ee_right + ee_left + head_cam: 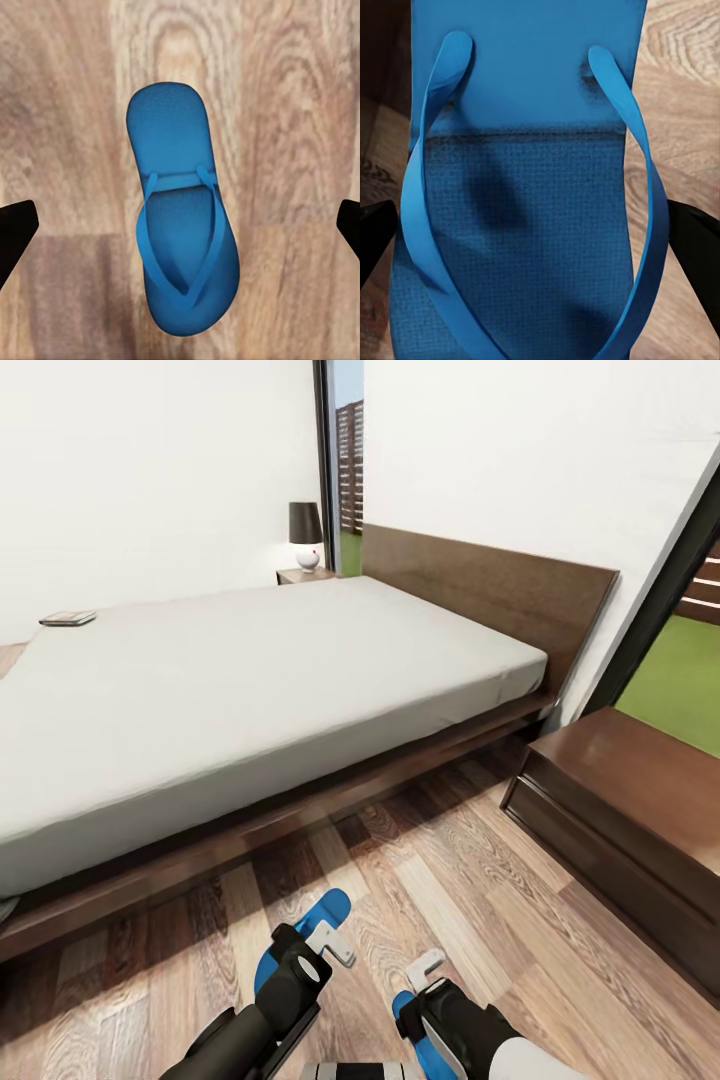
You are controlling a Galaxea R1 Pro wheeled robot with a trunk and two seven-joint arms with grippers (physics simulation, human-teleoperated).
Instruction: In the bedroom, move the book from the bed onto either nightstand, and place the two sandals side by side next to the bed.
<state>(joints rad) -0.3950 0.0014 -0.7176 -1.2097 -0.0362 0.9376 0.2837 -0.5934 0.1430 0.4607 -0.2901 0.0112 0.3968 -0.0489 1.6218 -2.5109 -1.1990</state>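
Note:
Two bright blue sandals lie on the wood floor beside the bed [300, 700]. My left gripper [300, 965] hangs low over one sandal [328, 913]; in the left wrist view this sandal [521, 187] spans the gap between the dark fingers [375, 236], which stand apart at its two sides. My right gripper [440, 1010] is open above the other sandal [428, 1050], which lies flat with floor showing on both sides [184, 225]. The book [68, 618] rests on the mattress's far left corner. One nightstand [300, 574] with a lamp stands beyond the bed, another nightstand [640, 800] at my right.
The dark bed frame [250, 830] runs along the floor just ahead of the sandals. The headboard [490, 590] meets the white wall. Tall dark-framed windows [670, 620] show grass and a fence. Bare wood floor [450, 860] lies between bed and the right nightstand.

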